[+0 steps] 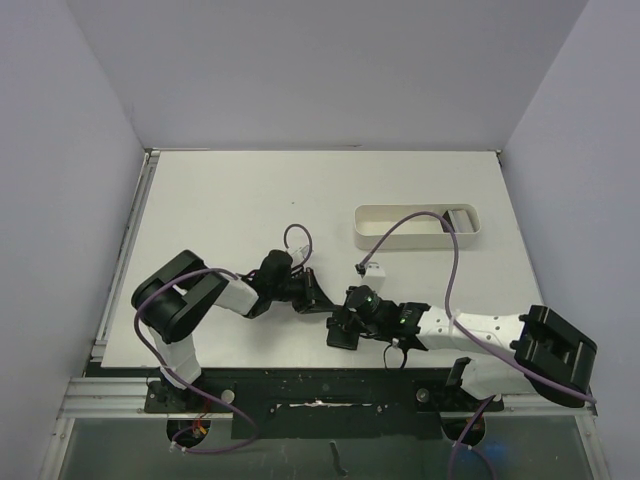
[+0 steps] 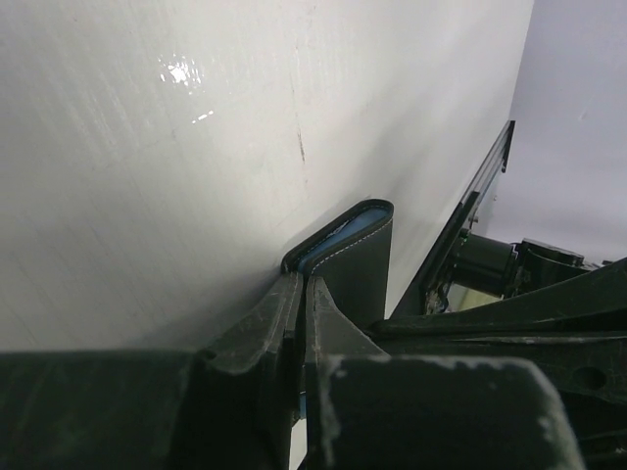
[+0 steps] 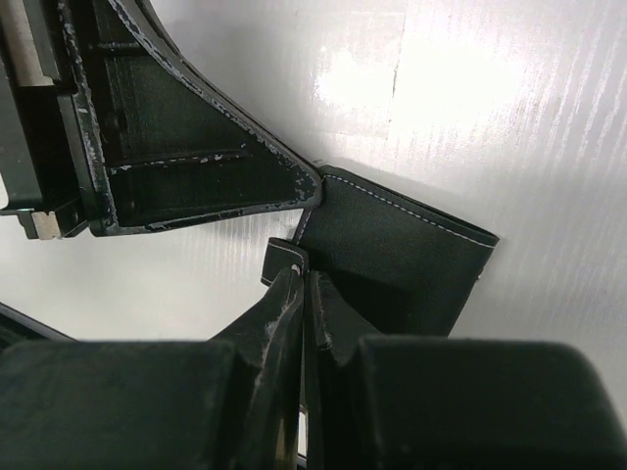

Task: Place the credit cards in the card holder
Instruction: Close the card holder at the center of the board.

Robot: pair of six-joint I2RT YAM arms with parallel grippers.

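Both grippers clamped on the card holder (image 1: 341, 333), which sits lower centre of top view, near front edge of table (image 1: 250, 200). Left gripper (image 2: 299, 286): fingers pinched tight on holder's (image 2: 361, 259) edge, holder on edge w/ bluish lining showing at the fold. Right gripper (image 3: 302, 270): jaws closed on holder's (image 3: 402, 257) corner by the snap tab (image 3: 281, 260); left gripper fills upper left of that view. White tray (image 1: 372, 226) is upper right in top view, w/ a grey credit card (image 1: 460, 217) at its right end, well apart from the holder.
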